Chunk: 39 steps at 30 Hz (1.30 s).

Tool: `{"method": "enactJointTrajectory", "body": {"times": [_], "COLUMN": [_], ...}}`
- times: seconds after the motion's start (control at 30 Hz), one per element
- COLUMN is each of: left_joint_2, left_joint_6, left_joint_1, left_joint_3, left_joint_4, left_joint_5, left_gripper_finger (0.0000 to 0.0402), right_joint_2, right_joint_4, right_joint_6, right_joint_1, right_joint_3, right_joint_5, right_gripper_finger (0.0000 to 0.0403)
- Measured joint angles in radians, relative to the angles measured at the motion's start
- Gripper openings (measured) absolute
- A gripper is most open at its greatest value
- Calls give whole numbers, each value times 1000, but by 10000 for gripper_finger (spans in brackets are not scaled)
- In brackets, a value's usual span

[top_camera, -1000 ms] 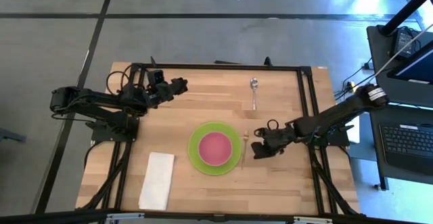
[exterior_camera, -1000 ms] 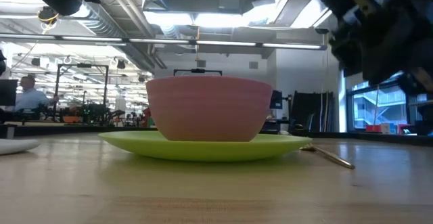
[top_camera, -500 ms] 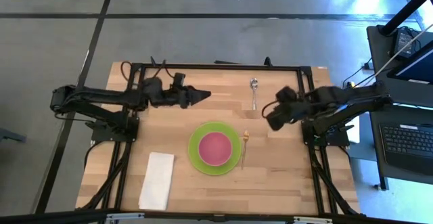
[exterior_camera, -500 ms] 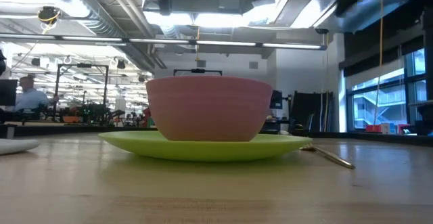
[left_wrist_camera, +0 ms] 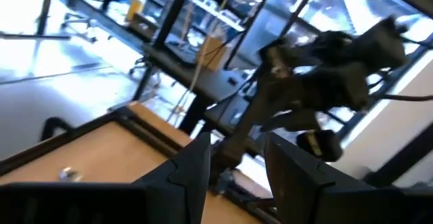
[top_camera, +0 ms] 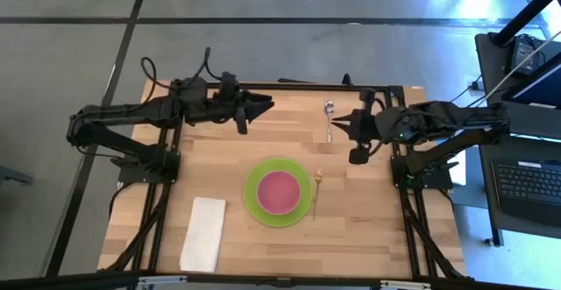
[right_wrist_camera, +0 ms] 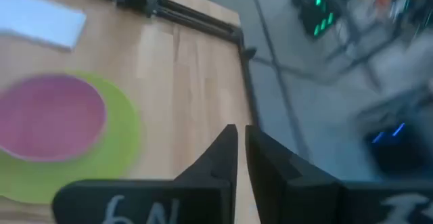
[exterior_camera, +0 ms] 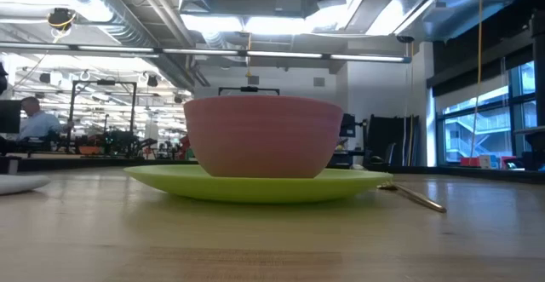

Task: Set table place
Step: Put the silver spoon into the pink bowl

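The lime-green plate (top_camera: 252, 194) lies in the middle of the table (top_camera: 368, 229), and the pink bowl (top_camera: 279, 190) stands on it; both also show in the low view, plate (exterior_camera: 255, 182) and bowl (exterior_camera: 262, 137). The slim gold-tipped utensil (top_camera: 316, 194) lies flat just right of the plate. The silver spoon (top_camera: 329, 119) lies flat near the far edge. My left gripper (top_camera: 262, 108) is open and empty in the air left of the spoon. My right gripper (top_camera: 348, 122) is shut and empty in the air just right of the spoon.
A white folded napkin (top_camera: 203, 233) lies near the front left corner. The black frame (top_camera: 289, 86) runs along the table's far edge and both sides. Bare wood lies between plate and spoon. A person sits far off in the room (exterior_camera: 30, 116).
My right gripper has risen from beside the gold-tipped utensil and gone toward the far edge, out of the low view, and now points toward the spoon. My left gripper has reached toward the table's right, nearer the spoon. The plate, bowl and utensils have stayed put.
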Motion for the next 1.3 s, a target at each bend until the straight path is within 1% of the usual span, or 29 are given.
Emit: {"method": "enactJointTrajectory", "body": {"times": [0.1, 0.17, 0.23, 0.37, 0.4, 0.5, 0.57, 0.6, 0.67, 0.8, 0.9, 0.97, 1.03, 1.1, 1.2, 1.3], "left_joint_2": [12, 23, 41, 72, 79, 103, 106, 107, 113, 119, 140, 171, 204, 250, 328, 418], "left_joint_6": [0, 12, 66, 223, 235, 219, 201, 191, 175, 149, 149, 115, 36, -13, -27, -27], "left_joint_1": [0, -3, -14, -32, -32, -23, -16, -13, -8, -7, -7, -7, -7, -5, 0, 12], "left_joint_3": [4, 1, 2, 3, 2, 2, 2, 2, 2, 2, 3, 3, 7, 36, 105, 204], "left_joint_4": [-60, -115, -113, -94, -100, -89, -92, -89, -75, -36, -31, -20, -24, -25, -63, -133], "left_joint_5": [-14, -13, -13, -11, -10, -13, -13, -14, -17, -21, -21, -30, -35, -37, -40, -40], "left_gripper_finger": [133, 133, 133, 133, 133, 133, 133, 133, 133, 133, 133, 133, 133, 133, 129, 125], "right_joint_2": [2, 2, 1, 2, 2, 2, 3, 3, 7, 8, 8, 8, 8, 8, 10, 20], "right_joint_4": [43, 66, 91, 172, 181, 178, 179, 180, 198, 181, 119, 45, -61, -190, -352, -442], "right_joint_6": [-128, -143, -143, -148, -165, -238, -242, -218, -110, 272, 477, 601, 706, 791, 901, 960], "right_joint_1": [-5, -6, -6, -5, -5, -14, -16, -16, -16, -30, -42, -53, -71, -92, -134, -182], "right_joint_3": [-1, -1, -1, -1, -1, -1, -1, -1, -1, -1, -1, -1, -1, -2, -2, -6], "right_joint_5": [0, 0, 0, -2, -3, -3, -3, -3, -3, -5, -3, -16, -52, -63, -61, -59], "right_gripper_finger": [34, 34, 34, 34, 34, 34, 34, 34, 34, 34, 34, 34, 34, 34, 34, 39]}}
